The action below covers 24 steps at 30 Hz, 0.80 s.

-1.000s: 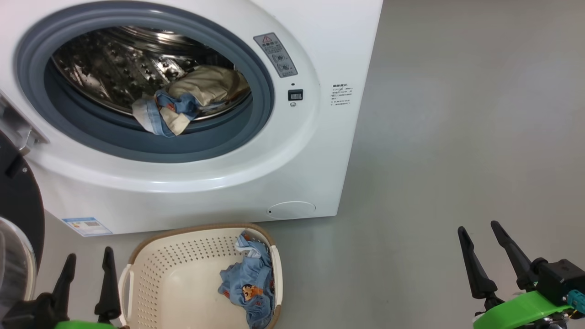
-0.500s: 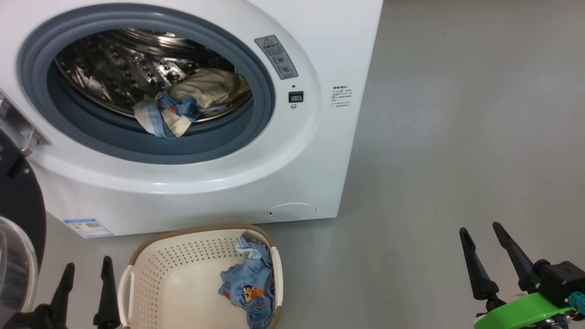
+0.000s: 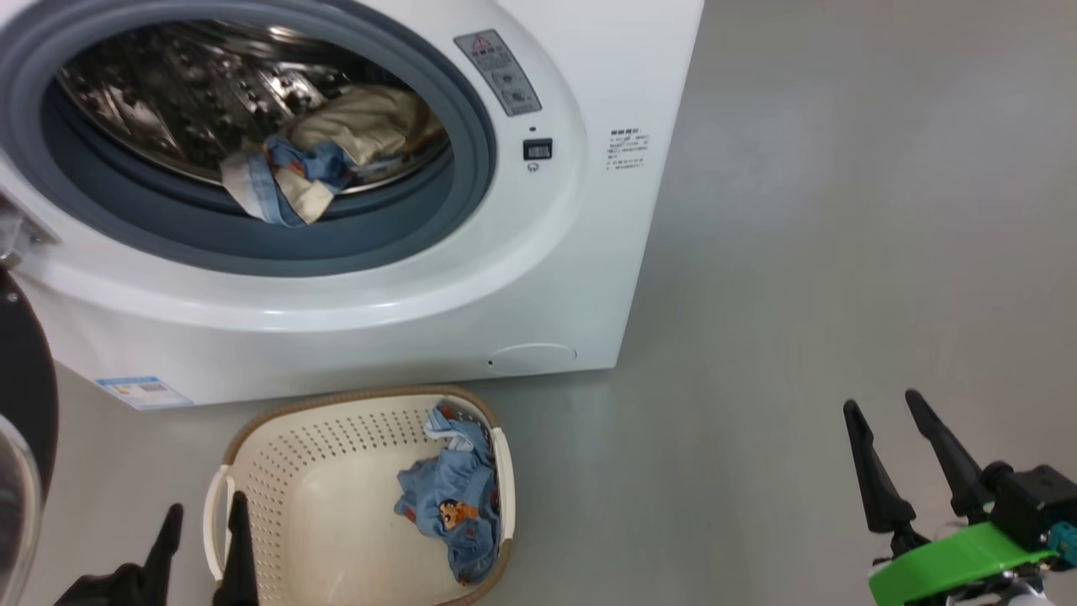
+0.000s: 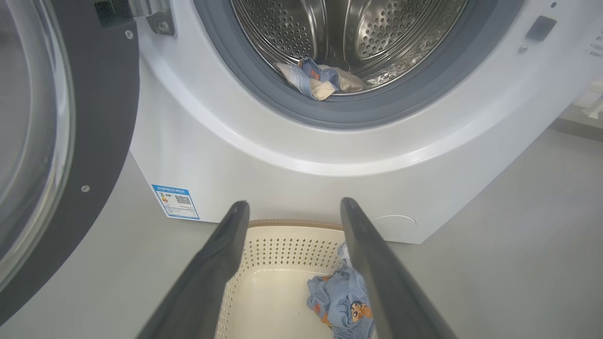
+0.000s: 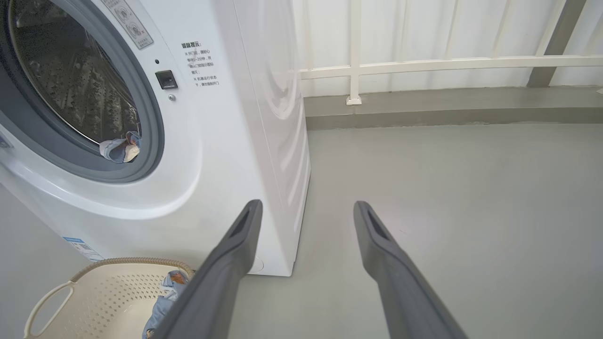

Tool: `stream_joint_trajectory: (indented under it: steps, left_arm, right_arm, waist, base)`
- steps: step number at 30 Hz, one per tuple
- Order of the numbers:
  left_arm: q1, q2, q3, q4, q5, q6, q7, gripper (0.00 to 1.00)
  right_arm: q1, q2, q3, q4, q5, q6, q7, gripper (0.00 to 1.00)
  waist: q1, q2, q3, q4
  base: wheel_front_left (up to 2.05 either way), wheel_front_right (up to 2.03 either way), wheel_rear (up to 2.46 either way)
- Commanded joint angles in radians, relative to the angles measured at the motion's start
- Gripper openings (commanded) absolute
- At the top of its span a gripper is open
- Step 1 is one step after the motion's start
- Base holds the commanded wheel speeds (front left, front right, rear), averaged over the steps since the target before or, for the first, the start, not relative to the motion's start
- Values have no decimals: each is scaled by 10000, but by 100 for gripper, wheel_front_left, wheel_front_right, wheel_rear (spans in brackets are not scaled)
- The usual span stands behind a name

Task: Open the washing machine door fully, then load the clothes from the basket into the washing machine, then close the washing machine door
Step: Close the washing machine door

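One light blue bear-print garment point(image 3: 450, 505) lies crumpled against the right wall of the basket point(image 3: 294, 454), on the floor just before the washing machine point(image 3: 379, 337). Other clothes point(image 3: 336, 156) rest at the drum's lip. The left gripper point(image 3: 207, 502) and right gripper point(image 3: 881, 401) are both spread wide and empty. The left one would best descend over the bunched middle. The left wrist view shows the washing machine door point(image 4: 103, 117) swung open; the head view catches just its edge.

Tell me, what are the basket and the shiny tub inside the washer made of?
The basket looks like smooth cream plastic: moulded walls with punched holes and a brown woven-look rim. The drum looks like polished steel, probably stainless: it is mirror-bright and dotted with small holes.
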Motion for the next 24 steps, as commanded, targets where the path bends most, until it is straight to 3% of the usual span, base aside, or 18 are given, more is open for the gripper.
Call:
stream_joint_trajectory:
  steps: [1,11,24]
  left_arm:
    - [-428,95,222,10,-133,-16,-63,100]
    - [-1265,25,-459,1230,-629,-16,-63,100]
    - [-2999,378,-1802,3369,-1292,-16,-63,100]
  right_arm:
    - [-311,-86,181,-293,24,14,-76,100]
    - [-829,83,195,-345,-75,14,-76,100]
    - [-1725,351,257,-446,-204,14,-76,100]
  waist:
    - [0,-1,324,-105]
    - [0,-1,1105,-307]
    - [0,-1,2376,-514]
  base:
    - [0,0,0]
    - [0,0,0]
    - [0,0,0]
